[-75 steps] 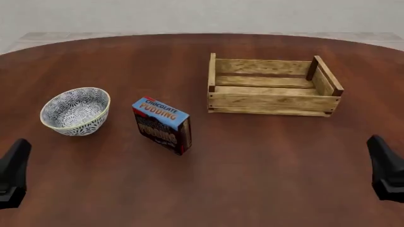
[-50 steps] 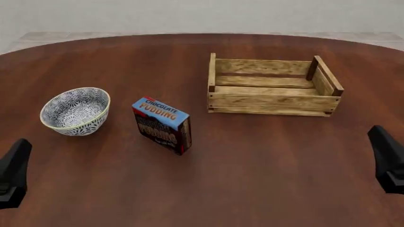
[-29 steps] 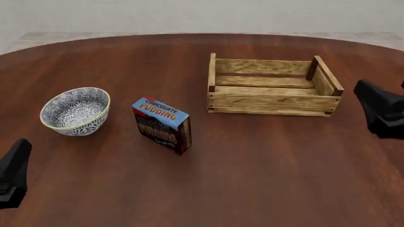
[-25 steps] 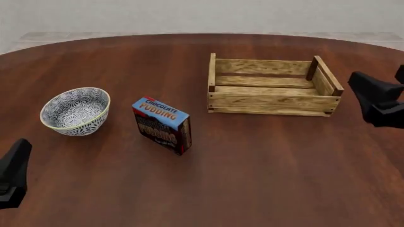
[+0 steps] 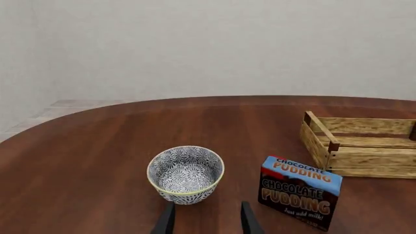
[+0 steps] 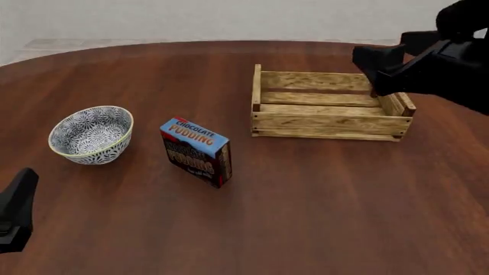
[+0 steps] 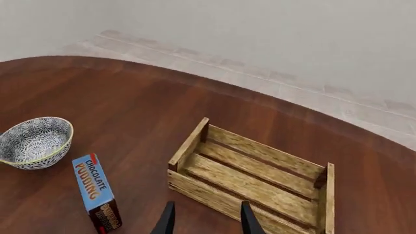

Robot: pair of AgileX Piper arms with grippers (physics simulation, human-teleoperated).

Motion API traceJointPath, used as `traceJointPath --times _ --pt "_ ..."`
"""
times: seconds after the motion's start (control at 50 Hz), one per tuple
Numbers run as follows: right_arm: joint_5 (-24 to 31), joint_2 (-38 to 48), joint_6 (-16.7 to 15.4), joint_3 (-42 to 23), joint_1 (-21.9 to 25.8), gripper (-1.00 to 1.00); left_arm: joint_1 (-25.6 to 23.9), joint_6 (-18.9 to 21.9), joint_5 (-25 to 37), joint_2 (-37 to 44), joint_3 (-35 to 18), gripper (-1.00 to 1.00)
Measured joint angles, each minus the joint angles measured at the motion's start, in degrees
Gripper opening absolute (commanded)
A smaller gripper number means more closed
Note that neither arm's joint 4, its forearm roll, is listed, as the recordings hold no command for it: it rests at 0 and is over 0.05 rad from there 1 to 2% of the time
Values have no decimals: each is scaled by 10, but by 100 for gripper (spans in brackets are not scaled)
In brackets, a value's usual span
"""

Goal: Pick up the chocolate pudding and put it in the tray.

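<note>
Starting at the left edge of the front view, the left gripper (image 6: pixel 17 213) shows only as a dark angular wedge low over the table (image 6: pixel 306 217); its wrist view shows two slim black fingers (image 5: pixel 166 222) set a moderate gap apart, holding nothing. Next comes a round bowl (image 6: pixel 91 134), glazed, blue-and-white floral pattern inside and out, with a pale yellowish rim. Just right of it, apart from it, the pudding (image 6: pixel 196 150) stands upright on the table: a small rectangular carton with a blue top band and a dark brown and red front, turned at an angle. Farther right and back sits the tray (image 6: pixel 330 123), a rectangular open crate of light rough-grained slats with darker corner posts, nothing in it. Over its far right corner hangs the right gripper (image 6: pixel 386 69), matte black and blocky, fingers (image 7: pixel 167 218) likewise parted and bare. Underneath spreads smooth reddish-brown wood, round-edged; beyond lie pale floor tiles and a plain off-white wall.
</note>
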Motion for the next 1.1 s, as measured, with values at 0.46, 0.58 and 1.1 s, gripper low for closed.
traceJointPath --times 0.46,0.58,1.1 --pt "23 135 -14 -109 75 100 0 0 0 0 0 100" --pt "27 161 -11 -131 91 100 0 0 0 0 0 100" --pt "33 293 -2 -218 149 100 0 0 0 0 0 100"
